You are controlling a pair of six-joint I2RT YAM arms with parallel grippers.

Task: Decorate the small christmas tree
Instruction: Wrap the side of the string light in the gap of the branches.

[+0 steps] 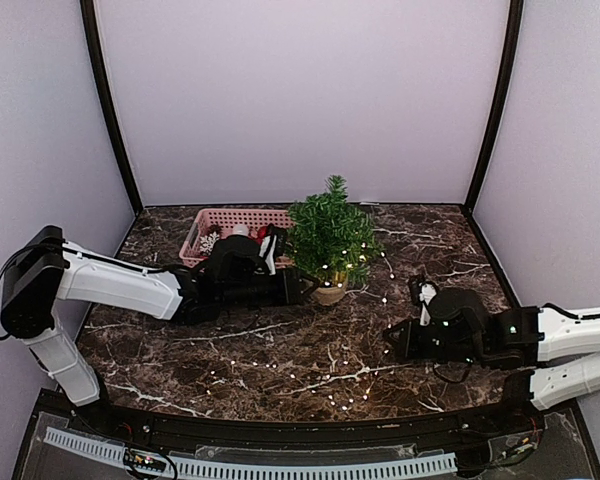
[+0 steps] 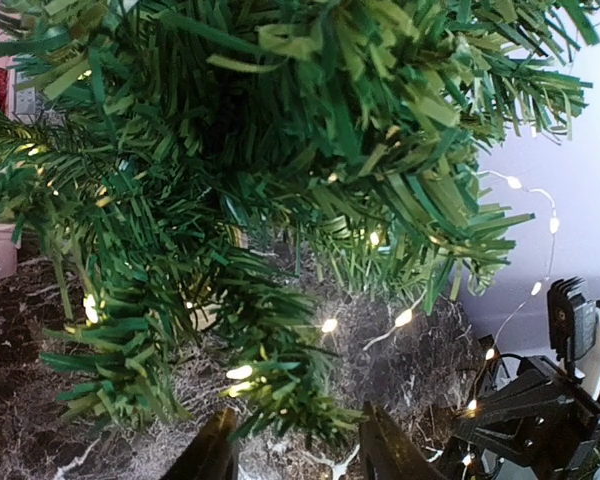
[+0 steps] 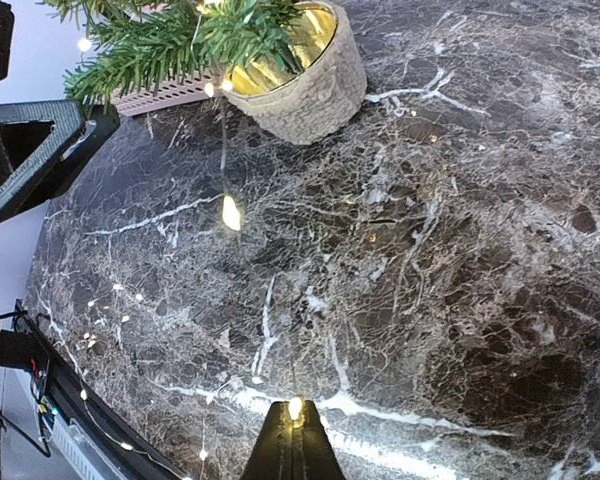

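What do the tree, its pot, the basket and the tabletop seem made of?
Tree: likely plastic; flat, strip-cut green needles, matte.
Pot: rough tan outside like cement or stone, shiny gold inside; maybe moulded plastic.
Basket: pink plastic, moulded lattice walls.
Tabletop: dark marble look, white veins, slight sheen; possibly printed laminate.

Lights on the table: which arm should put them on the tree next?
Right, probably. The right end effector is shut on the light string, which leads to the tree. The left end effector sits by the pot, jaws apart, holding nothing.
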